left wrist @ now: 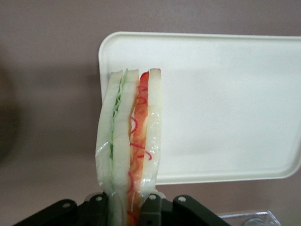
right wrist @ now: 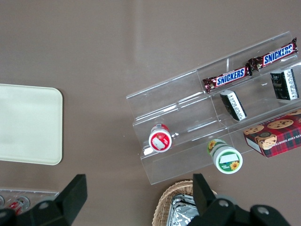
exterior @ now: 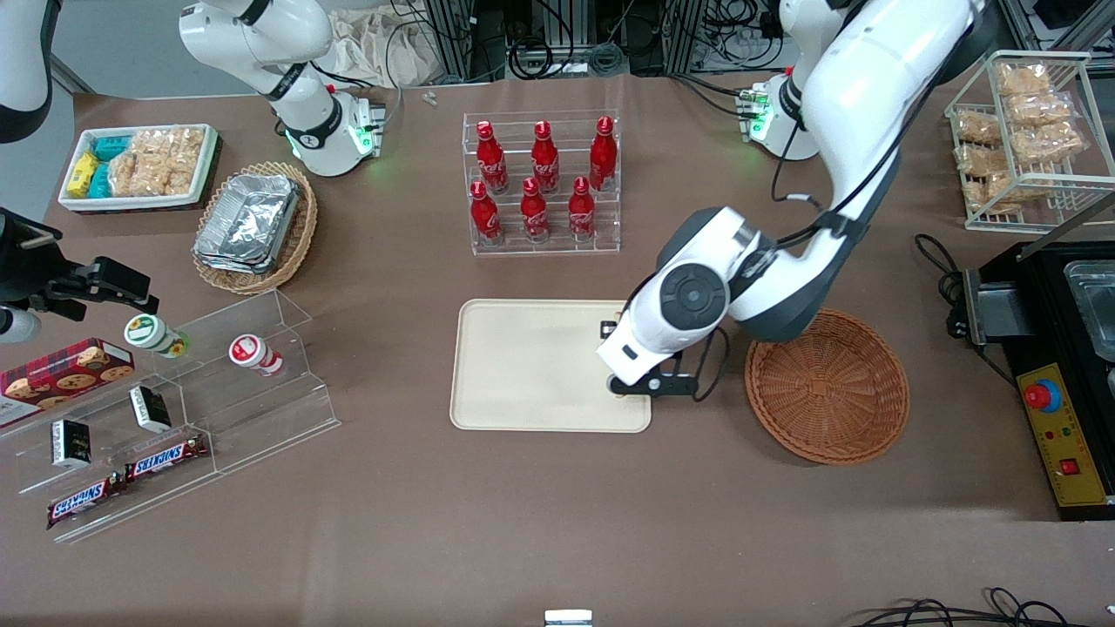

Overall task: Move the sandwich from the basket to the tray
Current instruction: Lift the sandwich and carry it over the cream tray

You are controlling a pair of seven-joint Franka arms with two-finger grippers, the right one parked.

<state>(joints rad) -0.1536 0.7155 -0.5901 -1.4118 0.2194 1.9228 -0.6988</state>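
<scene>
My left gripper (exterior: pixel 632 384) hangs above the beige tray (exterior: pixel 531 366), over the tray's edge nearest the basket. In the left wrist view the gripper (left wrist: pixel 129 203) is shut on the sandwich (left wrist: pixel 129 136), a clear-wrapped wedge with white bread, green and red-orange layers. The sandwich stands on edge over the tray's corner (left wrist: pixel 225 103) and the brown table. In the front view the arm hides the sandwich. The reddish-brown wicker basket (exterior: pixel 827 387) stands beside the tray, toward the working arm's end, and nothing lies in it. The tray also shows in the right wrist view (right wrist: pixel 28 122).
A clear rack of red bottles (exterior: pixel 544 183) stands farther from the camera than the tray. A tan basket of foil trays (exterior: pixel 253 226), a white snack bin (exterior: pixel 139 165) and a clear stepped shelf (exterior: pixel 174 409) lie toward the parked arm's end. A black machine (exterior: pixel 1063 366) stands beside the wicker basket.
</scene>
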